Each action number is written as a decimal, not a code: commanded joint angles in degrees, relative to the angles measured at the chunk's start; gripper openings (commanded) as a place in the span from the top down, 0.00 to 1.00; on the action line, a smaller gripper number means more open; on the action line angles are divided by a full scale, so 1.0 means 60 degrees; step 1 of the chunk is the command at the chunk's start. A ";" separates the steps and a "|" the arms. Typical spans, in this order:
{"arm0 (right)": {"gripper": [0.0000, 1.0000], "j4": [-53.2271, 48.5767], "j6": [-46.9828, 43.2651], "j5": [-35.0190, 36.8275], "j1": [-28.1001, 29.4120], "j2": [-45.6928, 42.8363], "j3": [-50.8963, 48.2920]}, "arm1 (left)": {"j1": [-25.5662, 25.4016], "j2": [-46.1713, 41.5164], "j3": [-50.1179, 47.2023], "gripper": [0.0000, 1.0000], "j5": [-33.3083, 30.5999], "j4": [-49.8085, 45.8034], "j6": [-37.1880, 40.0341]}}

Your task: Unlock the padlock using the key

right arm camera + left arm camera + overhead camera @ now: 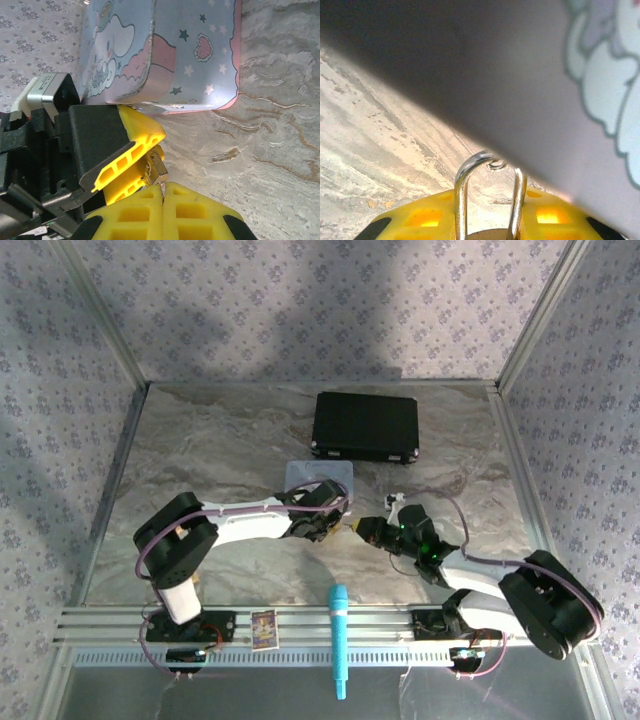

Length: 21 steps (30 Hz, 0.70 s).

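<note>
Your marbled grey surface (200,440) sits between floral-papered walls (300,300); beside the tin (318,472), your left fingers (140,131) grip the padlock (461,195), right fingers (195,215) pressed shut.

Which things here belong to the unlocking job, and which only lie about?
For the job: padlock, clamped in the left gripper; right gripper, shut.
Lying about: cartoon tin, black case, teal pen, small card.
</note>
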 commanded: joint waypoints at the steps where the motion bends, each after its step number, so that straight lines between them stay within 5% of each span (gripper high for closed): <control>1: 1.00 -0.0363 0.0000 -0.0196 -0.0031 -0.0085 0.0029 | 0.0080 -0.0141 -0.0233 0.91 0.0011 -0.0273 -0.1266; 21: 1.00 0.1139 0.0704 0.0462 0.0460 0.1037 -0.0052 | 0.0109 -0.0092 -0.0282 0.90 0.0253 0.0024 -0.1704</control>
